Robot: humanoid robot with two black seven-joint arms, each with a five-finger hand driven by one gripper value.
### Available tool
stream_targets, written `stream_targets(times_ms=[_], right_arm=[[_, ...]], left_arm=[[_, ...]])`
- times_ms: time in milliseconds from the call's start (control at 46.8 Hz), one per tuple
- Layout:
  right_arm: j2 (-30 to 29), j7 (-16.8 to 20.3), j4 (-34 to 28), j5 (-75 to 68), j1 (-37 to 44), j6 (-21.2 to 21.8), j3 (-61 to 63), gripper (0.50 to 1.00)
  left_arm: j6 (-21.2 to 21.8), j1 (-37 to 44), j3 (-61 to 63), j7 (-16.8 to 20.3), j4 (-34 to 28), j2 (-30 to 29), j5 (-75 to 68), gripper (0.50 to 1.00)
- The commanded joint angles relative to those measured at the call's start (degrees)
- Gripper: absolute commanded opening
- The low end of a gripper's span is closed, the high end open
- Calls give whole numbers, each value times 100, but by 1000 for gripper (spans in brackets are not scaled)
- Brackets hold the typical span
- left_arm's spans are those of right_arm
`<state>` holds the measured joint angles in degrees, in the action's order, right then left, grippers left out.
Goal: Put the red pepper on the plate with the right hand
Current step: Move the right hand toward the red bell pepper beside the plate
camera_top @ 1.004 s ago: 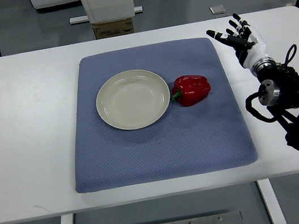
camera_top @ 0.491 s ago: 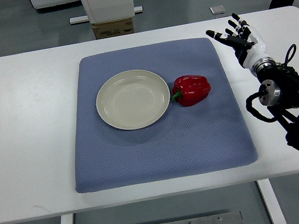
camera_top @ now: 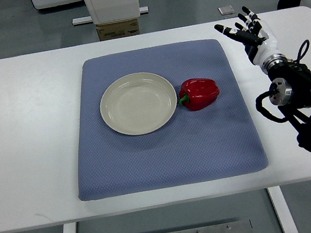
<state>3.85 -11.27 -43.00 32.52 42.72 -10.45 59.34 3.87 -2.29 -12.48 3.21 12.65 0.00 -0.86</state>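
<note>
Right robot hand (camera_top: 251, 33) with its black-and-white fingers (camera_top: 230, 29) splayed, gripping nothing, sits over the white table (camera_top: 24, 114) just past the blue-grey cloth mat's (camera_top: 167, 150) far right corner. Glossy red bell pepper (camera_top: 199, 93) lies on the mat, right against the round cream plate (camera_top: 138, 103).

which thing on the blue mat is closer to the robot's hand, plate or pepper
The red pepper. It lies on the mat just right of the plate, on the side toward the open right hand at the table's far right.
</note>
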Motion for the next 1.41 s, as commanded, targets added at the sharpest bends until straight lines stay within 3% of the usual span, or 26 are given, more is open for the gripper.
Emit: stream_targets(times_ms=[0, 1004, 1389], right_arm=[[-7, -16, 2, 9, -9, -1, -2, 1000], [231, -16, -51, 9, 149, 8, -731, 1000], [828, -34, -174, 9, 702, 43, -2251, 998]], left_arm=[[0, 0, 0, 4, 0, 0, -2, 1000], [0, 0, 0, -4, 0, 0, 7, 1000], [0, 0, 0, -5, 0, 0, 7, 1000]])
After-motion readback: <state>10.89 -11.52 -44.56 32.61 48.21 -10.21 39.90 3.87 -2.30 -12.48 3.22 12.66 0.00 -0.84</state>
